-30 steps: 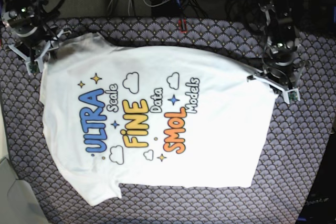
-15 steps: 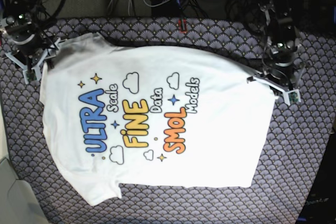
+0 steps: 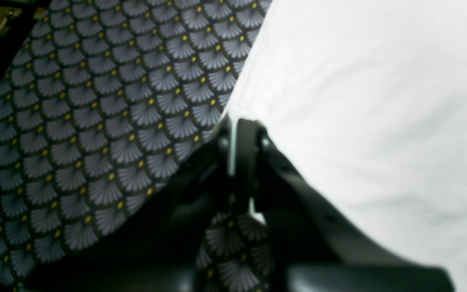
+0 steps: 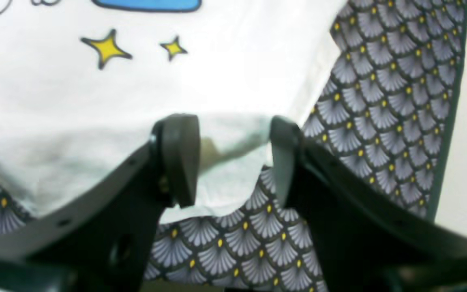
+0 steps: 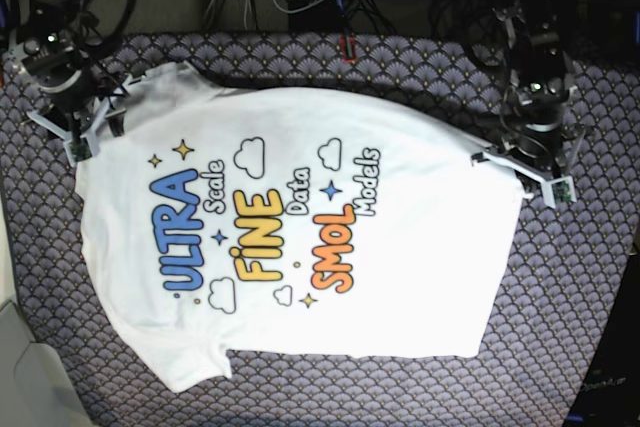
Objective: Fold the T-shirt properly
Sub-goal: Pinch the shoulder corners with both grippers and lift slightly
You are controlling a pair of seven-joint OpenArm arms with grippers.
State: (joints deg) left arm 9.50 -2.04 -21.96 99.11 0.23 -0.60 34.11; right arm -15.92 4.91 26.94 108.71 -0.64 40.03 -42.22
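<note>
1. The T-shirt (image 5: 300, 237) lies flat and print-up on the patterned surface (image 5: 560, 297), nothing folded yet; its collar end is toward the right arm and its hem toward the left arm.
2. The left pincer (image 3: 233, 134) is pressed together, with a thin sliver of white fabric between its tips at the hem corner. It appears to pinch the shirt's edge, though the view is blurred.
3. The right pincer (image 4: 233, 158) stands spread, its two fingers straddling a bunched edge of cloth near the shoulder without clamping it.
4. Risk: the left grip looks to hold only a narrow strip of hem, so a lift could let it slip out.
5. Risk: if the right pincer closes where it stands, it may catch just one layer or miss the edge, and the fold would come up lopsided.
6. Compared with a second ago, the right pincer has shifted in the base view, sitting slightly further right and lower at the shoulder; the left pincer and the shirt look almost unchanged.
</note>
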